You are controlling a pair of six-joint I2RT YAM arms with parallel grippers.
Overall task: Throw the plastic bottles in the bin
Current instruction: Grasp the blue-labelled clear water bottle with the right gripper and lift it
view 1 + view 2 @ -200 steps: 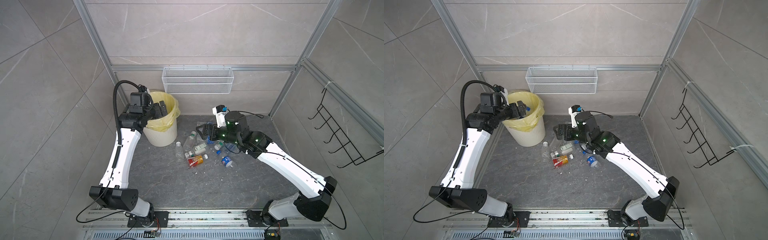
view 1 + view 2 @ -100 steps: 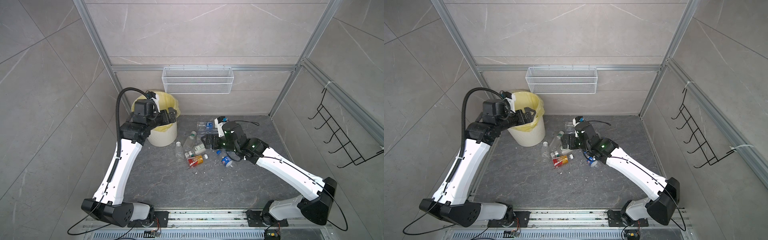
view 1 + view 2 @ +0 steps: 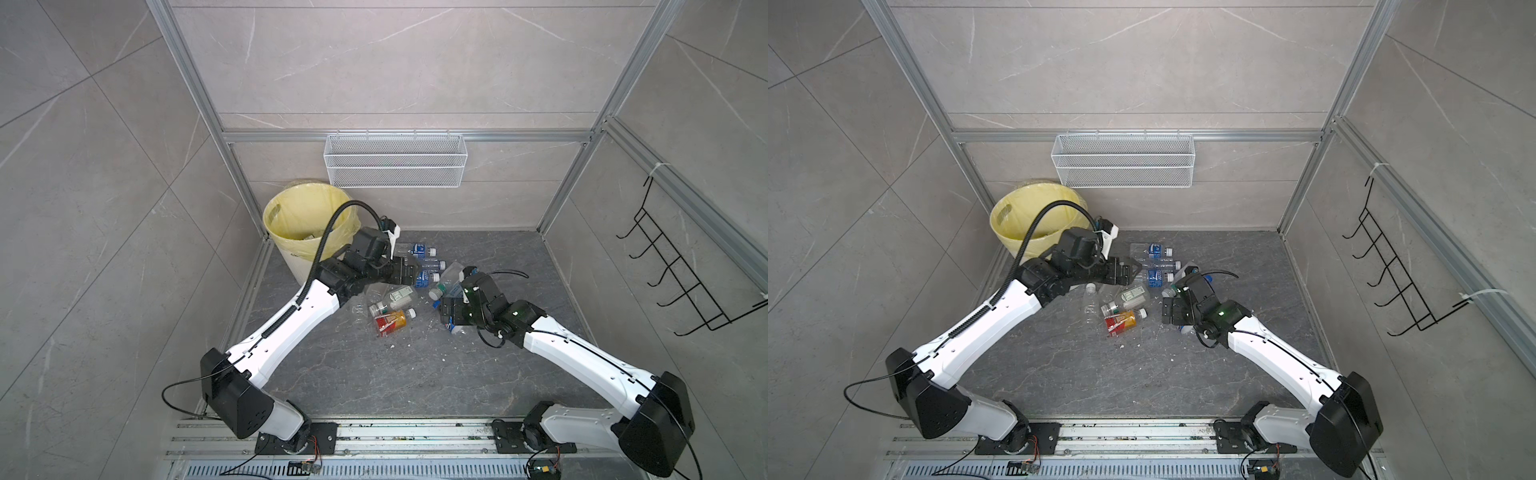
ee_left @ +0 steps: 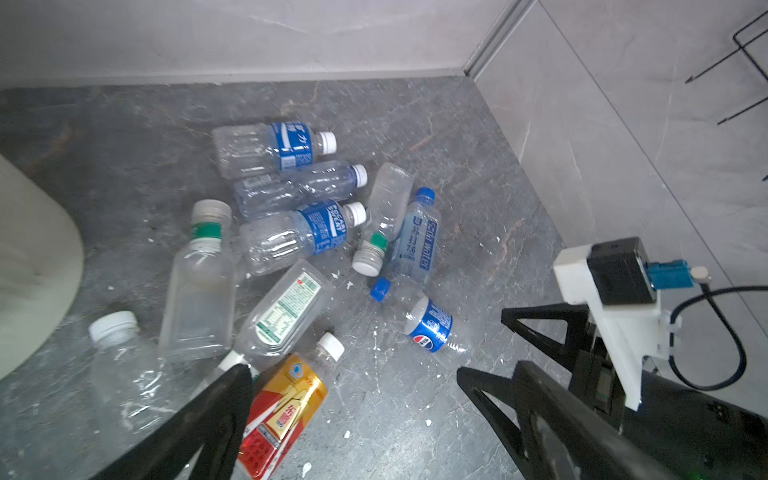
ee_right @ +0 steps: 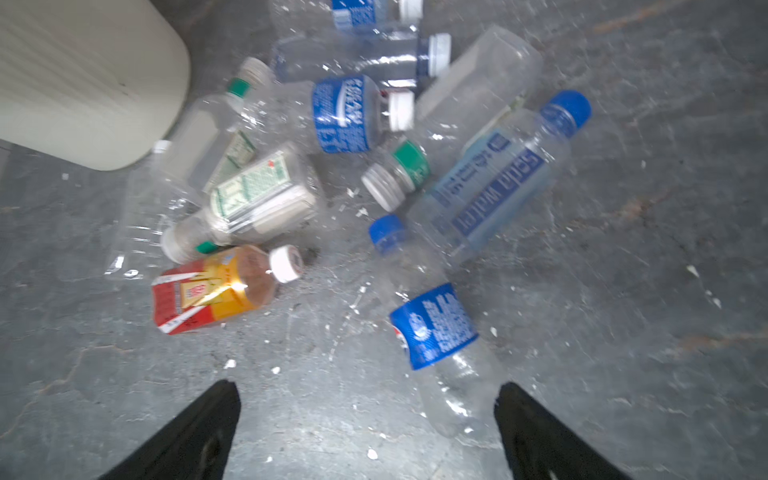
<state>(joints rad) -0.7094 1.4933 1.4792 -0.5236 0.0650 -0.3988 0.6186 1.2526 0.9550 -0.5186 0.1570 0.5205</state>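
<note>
1. Left arm: angled up from the front rail toward the rear, elbow low, forearm rising, wrist bent forward just beside the bin [image 3: 272,224].
2. Left end effector [image 3: 412,272]: spread wide, holding nothing, poised over the bin-side edge of the bottles [image 3: 397,297]; in the left wrist view, one finger [image 4: 208,419] overlapping the orange-red bottle [image 4: 286,407], contact not determinable.
3. Right arm: angled from the front rail toward the centre, forearm low and nearly level, wrist pitched down at the opposite edge of the pile.
4. Right end effector [image 3: 451,313]: spread wide, holding nothing, pointed at the floor [image 3: 415,374]; in the right wrist view, clear base of the Pepsi bottle [image 5: 434,326] between the fingers [image 5: 195,432], not gripped.
5. Bottles: on their sides on the floor, clustered between the two end effectors, several touching, just right of the bin in both top views.
6. Bin: upright in the rear left corner, yellow liner folded over the rim, contents unclear.
7. Mesh basket [image 3: 395,166]: fixed to the rear wall, above bin and pile.
</note>
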